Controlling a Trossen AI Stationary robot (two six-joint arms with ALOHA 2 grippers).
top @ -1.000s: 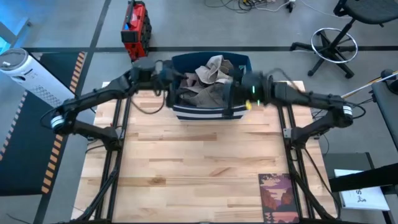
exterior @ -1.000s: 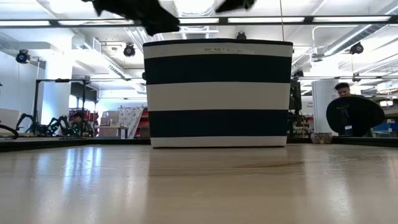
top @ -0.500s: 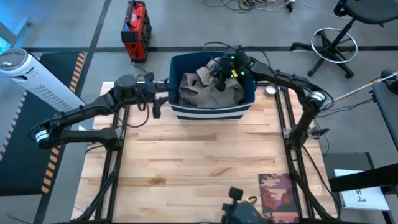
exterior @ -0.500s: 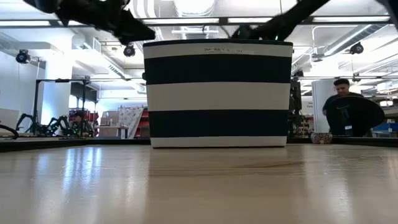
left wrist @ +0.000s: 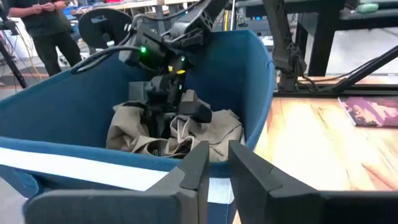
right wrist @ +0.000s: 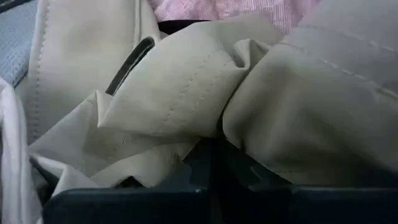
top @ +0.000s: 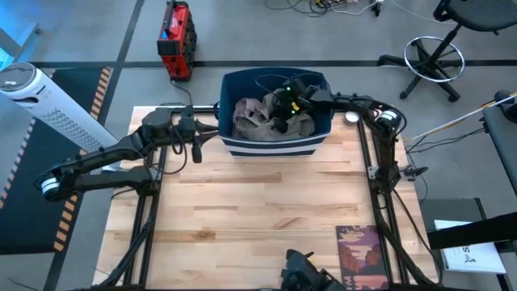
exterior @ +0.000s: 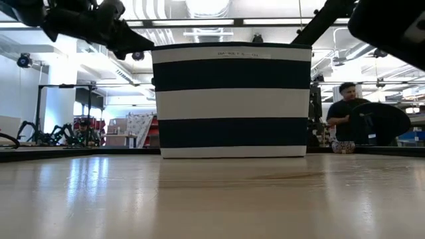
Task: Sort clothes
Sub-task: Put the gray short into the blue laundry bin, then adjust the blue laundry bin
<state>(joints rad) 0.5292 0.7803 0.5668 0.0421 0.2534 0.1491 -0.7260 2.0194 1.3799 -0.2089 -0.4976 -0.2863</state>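
Note:
The navy bin with white stripes [top: 275,146] [exterior: 232,99] stands at the table's far edge. Crumpled khaki trousers [top: 252,117] [left wrist: 134,134] [right wrist: 186,81] lie in it on top of the other clothes. A pink piece [right wrist: 236,7] shows behind them. My right gripper [top: 283,110] [left wrist: 159,122] reaches down into the bin, shut, with its tips in the trousers' folds. My left gripper [top: 196,145] [left wrist: 216,158] [exterior: 129,46] hangs outside the bin's left wall, above the table. Its fingers are closed to a narrow slit with nothing between them. My right gripper meets the khaki trousers' bunched folds [right wrist: 214,134] with its shut fingertips, coming from above and pointing down into the bin. The folds gather right at the tips. Whether any cloth is pinched between the fingers I cannot tell. The trousers lie on the pile.
A dark red patterned booklet [top: 363,252] lies near the table's front right corner, and a dark device [top: 303,271] stands at the front edge. Bare wood [top: 258,202] spreads between the bin and the front edge. A person [exterior: 342,116] stands in the room beyond.
My left gripper has drawn back from the bin's left rim toward the table's left edge. My right gripper has come down onto the trousers. The clothes pile sits lower than before.

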